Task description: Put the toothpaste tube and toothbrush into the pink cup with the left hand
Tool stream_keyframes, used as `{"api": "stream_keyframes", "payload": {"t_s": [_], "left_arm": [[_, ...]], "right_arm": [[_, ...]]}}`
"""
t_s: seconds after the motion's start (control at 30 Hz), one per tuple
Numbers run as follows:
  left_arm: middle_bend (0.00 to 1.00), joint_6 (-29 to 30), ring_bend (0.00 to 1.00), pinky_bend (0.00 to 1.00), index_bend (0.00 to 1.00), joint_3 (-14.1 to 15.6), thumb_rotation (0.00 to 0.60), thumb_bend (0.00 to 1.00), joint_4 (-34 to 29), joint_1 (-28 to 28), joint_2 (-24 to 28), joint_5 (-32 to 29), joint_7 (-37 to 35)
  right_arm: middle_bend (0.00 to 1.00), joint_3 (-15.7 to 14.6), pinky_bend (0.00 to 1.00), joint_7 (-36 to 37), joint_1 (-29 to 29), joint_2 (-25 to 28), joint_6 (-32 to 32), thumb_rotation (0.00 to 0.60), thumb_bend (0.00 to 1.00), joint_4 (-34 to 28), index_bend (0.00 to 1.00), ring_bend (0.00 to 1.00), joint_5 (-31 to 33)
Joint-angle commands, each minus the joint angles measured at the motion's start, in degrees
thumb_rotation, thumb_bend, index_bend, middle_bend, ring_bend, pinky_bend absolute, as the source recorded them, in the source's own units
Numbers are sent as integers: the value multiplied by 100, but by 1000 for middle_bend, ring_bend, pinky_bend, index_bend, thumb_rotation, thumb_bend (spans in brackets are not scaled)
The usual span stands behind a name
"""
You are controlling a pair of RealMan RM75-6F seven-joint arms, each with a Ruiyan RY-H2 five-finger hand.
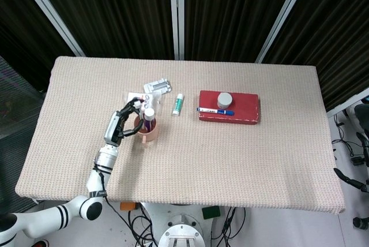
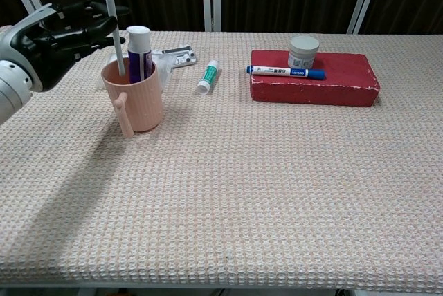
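1. A rectangular bench covered in beige waffle-weave cloth (image 1: 190, 160) fills the middle of the head view.
2. Behind it hang black pleated curtains (image 1: 115, 10), dark and matte.
3. Pale grey metal frame bars (image 1: 176, 13) cross the curtains, one upright and others slanting.
4. Below the near edge of the bench, black cables (image 1: 138, 221) trail over a white round base (image 1: 181, 236).
5. At the right edge, black robot fingers show above a light floor.
6. Even, soft light falls on the cloth.
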Motion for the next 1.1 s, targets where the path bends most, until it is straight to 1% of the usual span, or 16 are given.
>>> {"api": "stream_keyframes", "payload": {"t_s": [0.03,0.23,0.37,0.43,0.63,0.73,0.83,0.87,0.93,0.97,1.0,1.03,1.07,1.1], "left_arm": [[226,44,76,184,555,21,600,369,75,15,-57,86,-58],[226,76,76,184,444,23,600,367,191,29,-109,173,-171],[216,144,76,184,360,92,600,367,305,30,-136,339,-227],[215,154,76,184,336,99,600,367,319,42,-147,347,-264],[212,211,76,184,324,103,600,367,300,75,-111,399,-330],[212,345,76,184,312,92,600,366,208,120,-35,474,-333],[206,705,76,184,296,51,600,362,-42,250,227,658,-283],[201,934,76,185,291,36,600,359,-167,340,417,783,-199],[191,1204,82,190,278,70,600,354,-316,499,792,936,151],[188,1274,95,194,272,140,599,354,-442,608,1095,993,516],[187,1301,106,196,265,216,582,354,-491,687,1344,1039,903],[191,1332,125,197,247,335,531,351,-518,784,1630,1121,1381],[194,1408,134,197,224,533,460,334,-472,971,2039,1209,2296],[196,1515,134,195,206,663,401,315,-476,1128,2272,1245,3018]], "right_arm": [[0,4,0,-23,3,3,-3,575,334,-21,0,0,6],[0,7,0,-48,-11,29,6,572,334,-55,0,0,24],[0,8,0,-42,-11,25,-5,574,330,-55,0,0,33],[0,5,0,-46,-7,20,-17,574,327,-50,0,0,34],[0,6,0,-49,-6,11,-12,573,327,-41,0,0,29],[0,10,0,-34,-12,9,7,574,327,-40,0,0,24],[0,16,0,-19,-29,16,55,574,327,-41,0,0,12],[0,18,0,-12,-40,19,86,574,327,-40,0,0,3],[0,20,0,-5,-55,20,131,574,327,-31,0,0,-15],[0,22,0,1,-62,13,156,574,327,-14,0,0,-25],[0,21,0,5,-66,4,169,573,327,2,0,0,-30],[0,19,0,9,-71,-8,179,573,327,22,0,0,-35],[0,9,0,6,-79,-32,183,573,327,60,0,0,-39],[0,-1,0,-9,-85,-54,182,573,327,92,0,0,-40]]}}
